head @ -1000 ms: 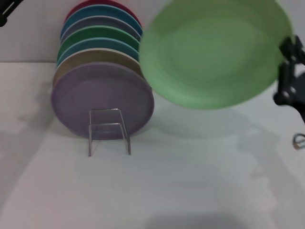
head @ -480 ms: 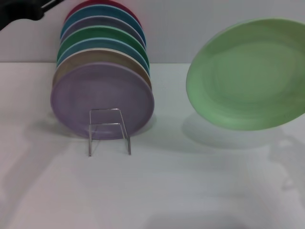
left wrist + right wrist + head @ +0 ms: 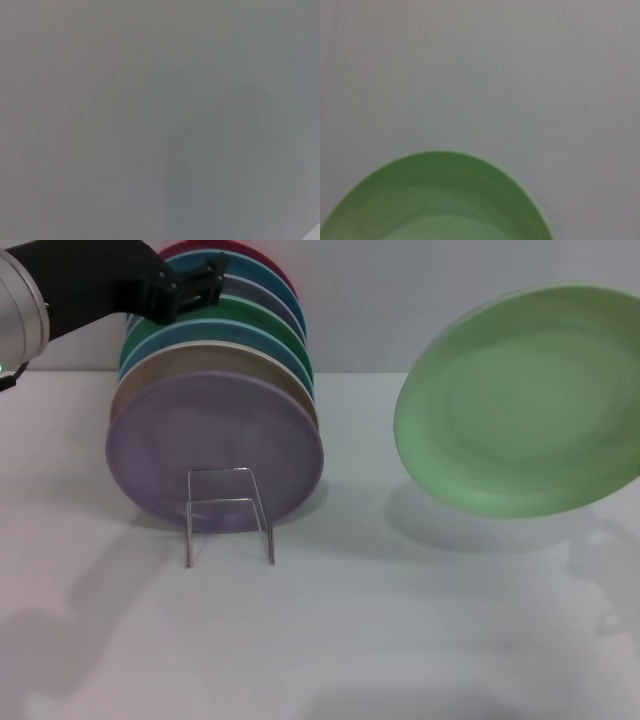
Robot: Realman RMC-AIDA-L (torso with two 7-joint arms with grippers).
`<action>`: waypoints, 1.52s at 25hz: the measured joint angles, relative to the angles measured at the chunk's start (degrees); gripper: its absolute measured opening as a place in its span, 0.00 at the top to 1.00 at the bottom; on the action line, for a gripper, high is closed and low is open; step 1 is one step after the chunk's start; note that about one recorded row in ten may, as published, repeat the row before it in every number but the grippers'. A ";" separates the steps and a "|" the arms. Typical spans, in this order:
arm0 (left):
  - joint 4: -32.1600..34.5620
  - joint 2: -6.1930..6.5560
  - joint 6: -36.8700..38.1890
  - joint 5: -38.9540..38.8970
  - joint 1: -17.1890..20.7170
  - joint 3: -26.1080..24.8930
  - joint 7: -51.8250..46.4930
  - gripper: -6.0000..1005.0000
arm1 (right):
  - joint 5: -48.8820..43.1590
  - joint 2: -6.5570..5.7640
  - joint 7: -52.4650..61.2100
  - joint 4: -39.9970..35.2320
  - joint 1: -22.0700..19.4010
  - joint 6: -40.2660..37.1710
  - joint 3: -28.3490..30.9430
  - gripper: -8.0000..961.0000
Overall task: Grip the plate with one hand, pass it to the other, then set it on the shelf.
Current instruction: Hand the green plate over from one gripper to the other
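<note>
Plate: the pale mint-green plate (image 3: 525, 400) is hanging in the air on the robot's right side, tilted with its hollow face turned toward the head camera, clear of the white table (image 3: 400, 640) and casting a shadow on it. Its far-right edge is running out of the head view. In the right wrist view, its curved rim (image 3: 437, 200) is filling the lower part of the picture against a plain pale surface.

Right gripper: its fingers are shut and it is most likely holding the plate.

Left gripper: the left gripper (image 3: 195, 288) is reaching in from the upper left of the head view on a black forearm with a silver band, its tip lying in front of the top edges of the racked plates. Whether its fingers are spread or pressed together cannot be told. The left wrist view is showing only a flat grey surface.

Shelf: the thin wire shelf (image 3: 228, 515) is standing on the table, well apart from the mint plate, its square front loop showing before the lilac plate (image 3: 215, 450).

Racked plates: a row of upright plates is leaning in the rack behind the lilac one, with tan, blue, dark green, grey-violet, teal and red rims showing in turn.
</note>
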 joint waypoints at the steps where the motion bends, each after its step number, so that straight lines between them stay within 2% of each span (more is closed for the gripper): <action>1: 0.01 -2.38 -2.18 -2.69 -0.06 -2.71 4.93 0.20 | -0.01 -0.11 0.12 -0.35 0.10 -0.15 0.01 0.97; 3: 0.01 -2.38 -2.18 -2.69 -0.06 -2.71 4.93 0.20 | -0.02 -0.49 0.78 -1.31 0.46 -0.62 -0.06 0.97; 4: 0.06 -3.03 -6.26 -8.84 -1.10 -5.23 12.34 0.20 | -0.03 -0.69 1.26 -2.06 0.78 -1.18 -0.13 0.97; 6: 0.06 -3.12 -7.35 -10.35 -1.33 -5.42 13.04 0.20 | -0.03 -0.96 1.97 -4.31 1.72 -2.52 -0.10 0.97; 16: 0.34 -3.52 -7.91 -15.78 -0.13 -2.46 17.97 0.20 | 0.16 -1.28 3.93 -13.28 5.68 -5.86 0.93 0.97; 21: 1.73 -3.60 -7.05 -17.96 0.02 0.89 20.94 0.20 | 0.15 -1.10 4.51 -16.53 7.51 -6.34 1.69 0.97; 30: 6.78 -3.80 -5.42 -18.21 -2.76 5.50 22.39 0.20 | 0.08 -0.74 5.13 -20.54 11.44 -5.98 1.71 0.97; 38: 7.91 -3.80 -4.40 -18.33 -2.83 6.34 24.01 0.20 | 0.06 0.46 4.72 -26.94 18.33 -5.10 1.58 0.97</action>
